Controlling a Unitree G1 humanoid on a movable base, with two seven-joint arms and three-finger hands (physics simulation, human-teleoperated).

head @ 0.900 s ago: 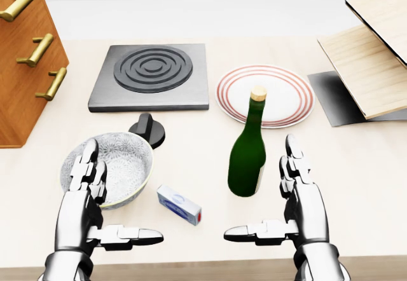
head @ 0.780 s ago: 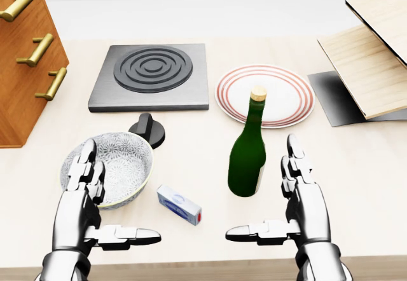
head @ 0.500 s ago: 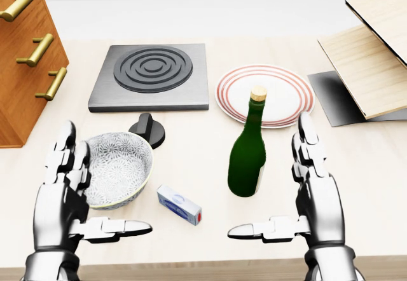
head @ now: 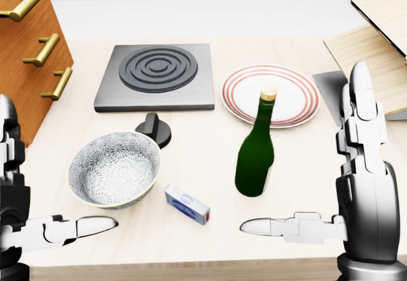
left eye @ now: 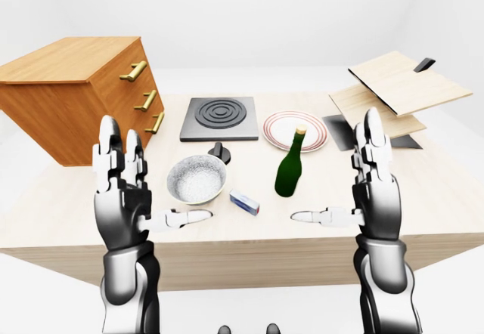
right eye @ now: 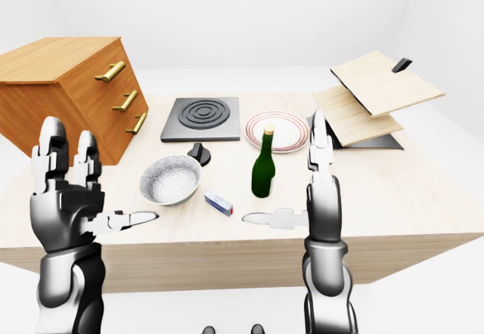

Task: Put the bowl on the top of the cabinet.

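2 large things frame the job: the tabletop, on which everything is set out, and the cabinet, which stands at its left end in the left-eye view with 3 brass handles turned toward the middle. Its flat wooden top is bare, so it can be judged ready to take the bowl.

Stacked wooden boards lie at the far right, tilted over a dark sheet. A square hotplate is placed near the top of the head view, with a red-ringed plate just to its right and a small black knob just below it. A green bottle stands upright below the plate.

The bowl rests upright on the tabletop, untouched, just below the knob and well apart from the cabinet; a small blue and white box lies just to its right.

Both arms are raised, palms turned inward. The left hand is held spread, fingers upright and thumb pointing toward the bowl, near it but not touching. The right hand is likewise spread, gripping nothing, to the right of the bottle. The grasp is judged not yet begun.
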